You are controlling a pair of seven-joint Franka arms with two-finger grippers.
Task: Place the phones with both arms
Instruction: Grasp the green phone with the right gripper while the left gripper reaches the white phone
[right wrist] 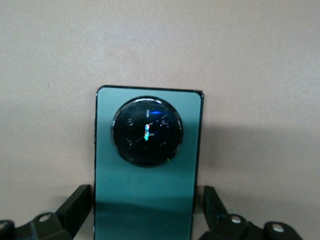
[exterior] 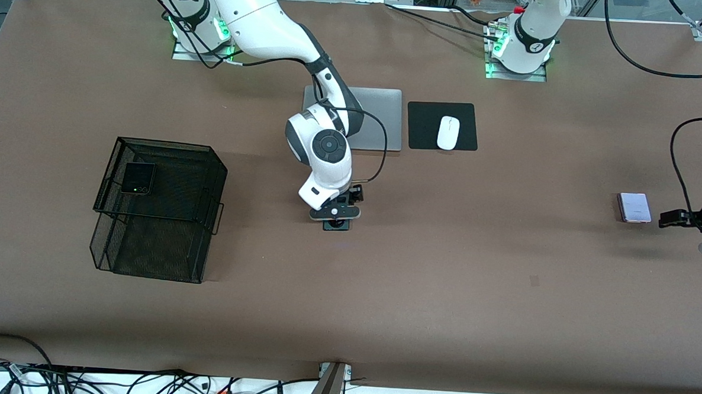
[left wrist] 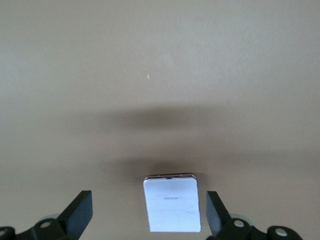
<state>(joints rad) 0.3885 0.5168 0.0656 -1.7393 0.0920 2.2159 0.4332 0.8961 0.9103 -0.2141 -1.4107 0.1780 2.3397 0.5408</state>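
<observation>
The long dark green phone (right wrist: 147, 165) with its round camera ring lies flat on the brown table; in the front view only its end (exterior: 336, 225) shows under the right hand. My right gripper (exterior: 335, 217) (right wrist: 146, 192) is low over it, open, with one finger close along each long side. The pale lilac-white phone (exterior: 634, 207) (left wrist: 172, 202) lies near the left arm's end of the table. My left gripper (exterior: 665, 218) (left wrist: 148, 200) is open wide, still well above the table and off to the side of it. The small black phone (exterior: 137, 178) lies in the upper tier of the basket.
A black wire-mesh two-tier basket (exterior: 165, 236) stands toward the right arm's end. A grey laptop (exterior: 381, 118) and a black mouse pad (exterior: 425, 126) with a white mouse (exterior: 448, 132) lie near the bases. Cables run along the front edge.
</observation>
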